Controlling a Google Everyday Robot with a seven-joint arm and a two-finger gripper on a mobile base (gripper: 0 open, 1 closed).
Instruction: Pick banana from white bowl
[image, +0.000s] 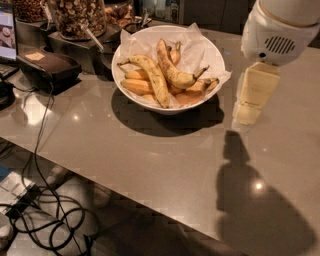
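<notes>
The white bowl (131, 95), lined with crinkled white paper, stands on the grey table at the back middle. It holds several bananas. The banana (153, 78), long, curved and brown-freckled, lies across the bowl's left half on top of shorter orange-yellow ones. A second freckled banana (172, 67) lies next to it. My gripper (251, 97), cream-coloured under a white wrist housing (277, 35), hangs above the table to the right of the bowl, apart from it and holding nothing.
Glass jars of nuts (77, 17) stand at the back left, with a black box (47, 65) and a laptop screen (7, 30) beside them. Cables (45, 210) lie on the floor below the table's front edge (125, 192).
</notes>
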